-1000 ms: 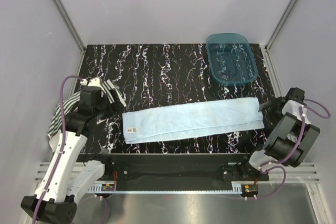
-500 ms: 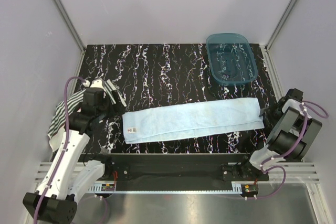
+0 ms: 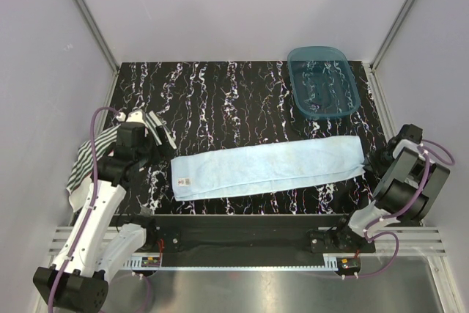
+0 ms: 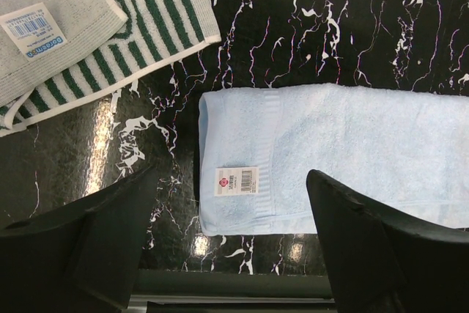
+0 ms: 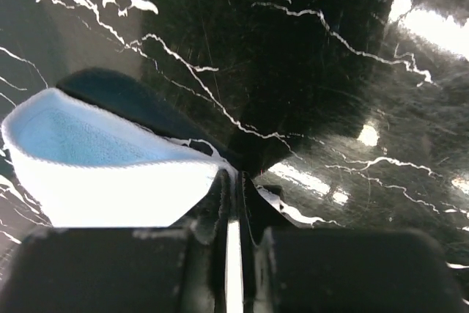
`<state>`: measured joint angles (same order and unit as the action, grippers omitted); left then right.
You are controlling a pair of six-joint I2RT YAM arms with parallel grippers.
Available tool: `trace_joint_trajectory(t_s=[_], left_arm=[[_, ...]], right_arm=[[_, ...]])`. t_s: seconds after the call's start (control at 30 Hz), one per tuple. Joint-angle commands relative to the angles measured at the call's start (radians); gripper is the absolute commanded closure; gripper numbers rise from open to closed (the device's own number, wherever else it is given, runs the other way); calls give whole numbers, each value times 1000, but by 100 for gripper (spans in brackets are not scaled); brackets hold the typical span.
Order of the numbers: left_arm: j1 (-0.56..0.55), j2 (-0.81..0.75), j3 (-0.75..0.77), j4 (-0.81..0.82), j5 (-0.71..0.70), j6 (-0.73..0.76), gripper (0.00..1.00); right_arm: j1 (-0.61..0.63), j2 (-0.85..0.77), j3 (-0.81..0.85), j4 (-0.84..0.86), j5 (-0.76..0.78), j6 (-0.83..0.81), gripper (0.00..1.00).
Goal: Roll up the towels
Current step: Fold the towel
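Top external view: the black marbled table (image 3: pixel 220 100) fills the middle of the cell. The blue towel (image 3: pixel 267 166) is the biggest thing on it. It lies flat and full length from 9 to 3 o'clock, in the half of the table toward 6 o'clock. No turn of a roll shows along it.

The teal tub (image 3: pixel 322 93) sits at 1 o'clock, well apart from the towel. The striped towel (image 3: pixel 82 166) lies loosely folded at the 9 o'clock edge, partly under the left arm and not rolled either.

The left gripper (image 4: pixel 231 181) hangs over the blue towel's 9 o'clock end. Its fingers are spread wide, touch nothing and hold nothing. The right gripper (image 5: pixel 231 181) is down at the towel's 3 o'clock end. Its fingers are pressed together, and the hem appears to be pinched between them. That corner of the cloth is lifted off the table in a small loop.

A barcode label (image 4: pixel 237 180) lies near the blue towel's 9 o'clock end, and a larger tag (image 4: pixel 33 29) shows on the striped one.

I judge the task barely begun: one end is gripped, and both rolls are yet to be made.
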<state>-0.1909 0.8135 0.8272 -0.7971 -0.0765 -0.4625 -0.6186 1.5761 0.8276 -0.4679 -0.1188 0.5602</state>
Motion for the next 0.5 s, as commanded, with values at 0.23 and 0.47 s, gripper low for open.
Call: trace_joint_trajectory(t_s=[0.23, 0.47], left_arm=[[7, -2, -2, 49, -8, 15, 12], [7, -7, -7, 52, -8, 13, 12]], right_arm=[[75, -186, 87, -155, -13, -23, 100], [264, -321, 171, -231, 14, 1, 100]])
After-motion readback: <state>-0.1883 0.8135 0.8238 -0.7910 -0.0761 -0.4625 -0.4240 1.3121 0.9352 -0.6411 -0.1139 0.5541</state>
